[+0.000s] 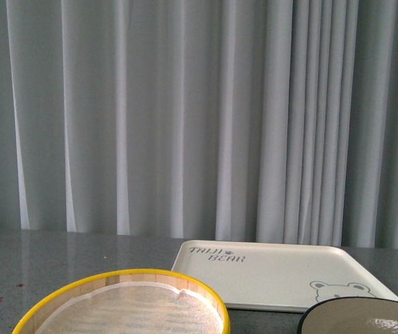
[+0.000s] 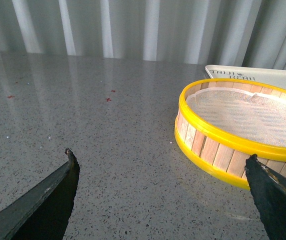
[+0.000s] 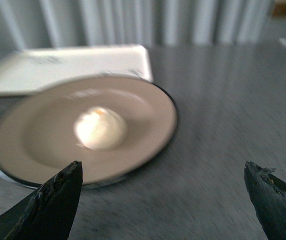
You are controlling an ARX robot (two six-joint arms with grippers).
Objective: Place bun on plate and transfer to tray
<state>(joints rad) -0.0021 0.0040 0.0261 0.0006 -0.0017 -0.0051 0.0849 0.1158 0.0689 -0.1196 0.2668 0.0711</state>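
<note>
Starting at the left, we find our left hand (image 2: 159, 154) hanging low over bare grey worktop (image 2: 108, 150). Its two dark fingers are spread wide with nothing between them. We judge it is parked there to keep clear, since the bun is already on the plate.

Just to its right stands a round wooden steamer basket (image 2: 208, 150) with yellow rims. Only a pale liner (image 2: 253, 115) shows inside it, and no food. In the front view the same basket sits at the near edge, left of centre.

Behind and to the right of the basket lies the tray (image 1: 275, 275), cream-white and flat on the worktop, with dark lettering and a bear face. Nothing rests on it yet. A pale pleated curtain (image 1: 185, 104) closes off the scene behind.

Further right, nearer to us than the tray, sits the plate (image 3: 143, 110), tan inside with a black rim. The bun (image 3: 100, 129) rests near its middle, small, white and round. The plate's far edge comes right up to the tray's corner, though this view is blurred and we cannot tell whether they touch.

Our right hand (image 3: 161, 167) hovers before the plate's near side, fingers spread apart and empty. We judge the bun's placing is done and the hand is lined up to take the plate by its rim. The short gap to the tray suggests a brief lift or slide, kept level so the bun does not roll.
</note>
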